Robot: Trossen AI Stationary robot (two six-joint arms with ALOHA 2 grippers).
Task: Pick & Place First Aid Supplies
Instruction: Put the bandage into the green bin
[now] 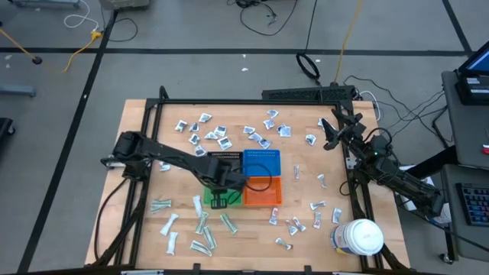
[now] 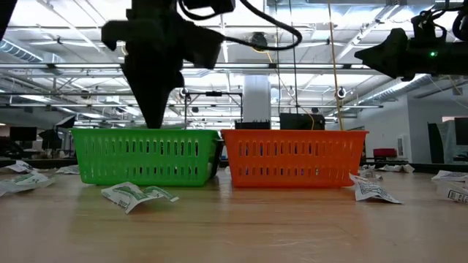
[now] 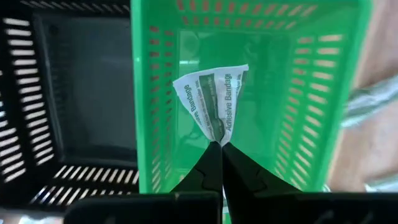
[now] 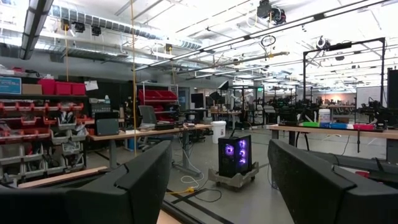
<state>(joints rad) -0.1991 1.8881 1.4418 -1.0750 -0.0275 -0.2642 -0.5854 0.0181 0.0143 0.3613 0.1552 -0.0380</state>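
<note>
Left pincer [image 3: 221,149] grips a bandage packet [image 3: 211,99] over the wooden table [image 1: 145,237]; right pincer [image 4: 217,180] wide.

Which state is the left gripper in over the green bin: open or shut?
Shut: the left gripper fingertips pinch an adhesive bandage packet above the green bin.

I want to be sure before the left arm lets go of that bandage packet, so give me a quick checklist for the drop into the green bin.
1. Left gripper shut on the adhesive bandage packet: ok.
2. Packet hangs over the inside of the green bin, not the black bin beside it: ok.
3. Green bin floor under the packet free of other packets: ok in the left wrist view.
4. Gripper low enough over the bin for a clean drop: cannot tell exactly; in the low view it reaches down to about the rim.
5. Right gripper open, raised at the table's far right, away from the bins: ok.
</note>
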